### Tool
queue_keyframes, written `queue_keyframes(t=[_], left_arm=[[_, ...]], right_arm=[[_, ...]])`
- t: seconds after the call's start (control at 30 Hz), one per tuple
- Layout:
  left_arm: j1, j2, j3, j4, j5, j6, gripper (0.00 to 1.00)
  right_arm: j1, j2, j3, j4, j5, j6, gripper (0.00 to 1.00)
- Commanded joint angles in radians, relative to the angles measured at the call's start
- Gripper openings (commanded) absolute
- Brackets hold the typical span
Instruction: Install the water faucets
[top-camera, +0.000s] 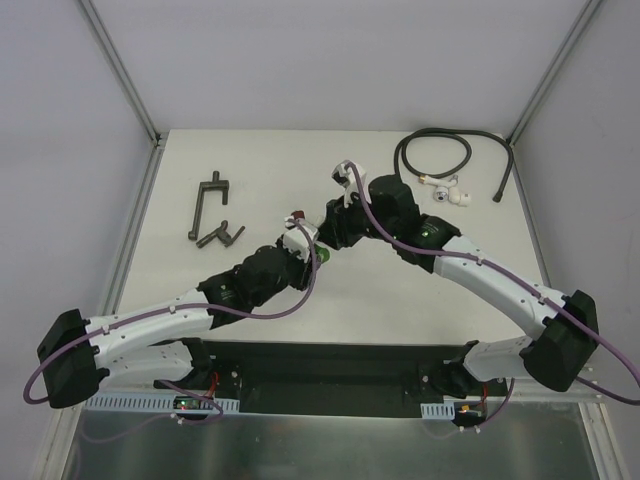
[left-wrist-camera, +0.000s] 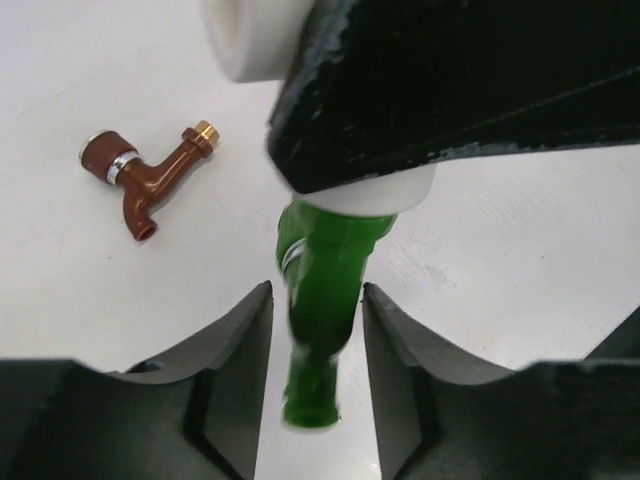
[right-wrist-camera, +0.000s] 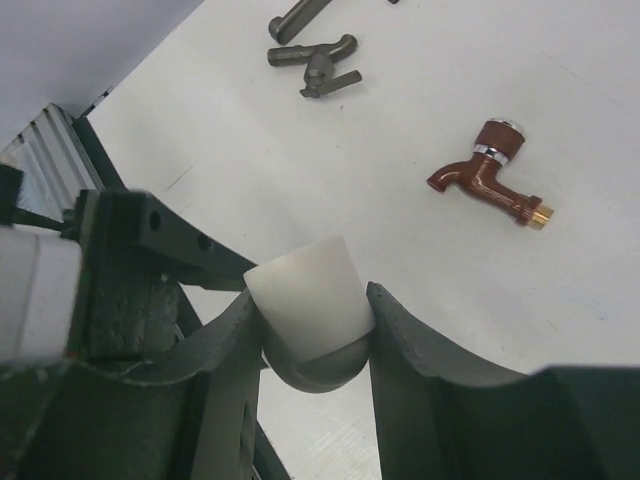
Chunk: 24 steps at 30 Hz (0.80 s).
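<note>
**Task status.** Installation is in progress and, by judgement, less than half complete. The green faucet (left-wrist-camera: 325, 260) is being mated with the white elbow fitting (right-wrist-camera: 305, 290). Its upper end sits at or just inside the fitting's white collar, directly ahead of the left gripper (left-wrist-camera: 317, 295) jaws. Whether the thread is engaged cannot be told, because the white collar hides it. The dark red faucet (right-wrist-camera: 488, 175) lies loose on the table (top-camera: 250, 160) and is not yet installed. It is ahead and to the left of the left jaws, ahead and to the right of the right jaws, and well apart from both.

**Jaw state.** The left jaws are slightly open around the green faucet's body, one pad at each side, with the lower end projecting back between them. The right jaws are clenched on the white elbow fitting, whose round open end projects forward past the fingertips.

**Materials and shapes**
- Green faucet: glossy plastic with a round, tapering body.
- Dark red faucet: glossy plastic, with a round knob carrying a chrome band, a curved spout and a brass-coloured threaded end.
- Elbow fitting: smooth matt white plastic, a thick-walled cylinder with a rounded bend.
- Finger pads: black, matt, slightly rough.
- Table: white, flat, matt
</note>
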Motion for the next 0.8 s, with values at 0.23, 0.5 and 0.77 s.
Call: queue_keyframes(t=[0.23,0.5,0.77], left_arm=[[0.132,-0.239,-0.093,0.167,0.337,-0.022,0.76],[0.32,-0.342,-0.24,0.376,0.666,-0.142,0.93],[0.398,-0.29,-0.279,0.584,0.959,-0.226,0.98]], right_arm=[[-0.105,-0.076,-0.063,0.167,-0.213,-0.041,0.02],[-0.136,-0.153,-0.134,0.258,-0.381,-0.098,0.01],[-0.139,-0.227,-0.191,0.321,-0.55,-0.182,0.02]])
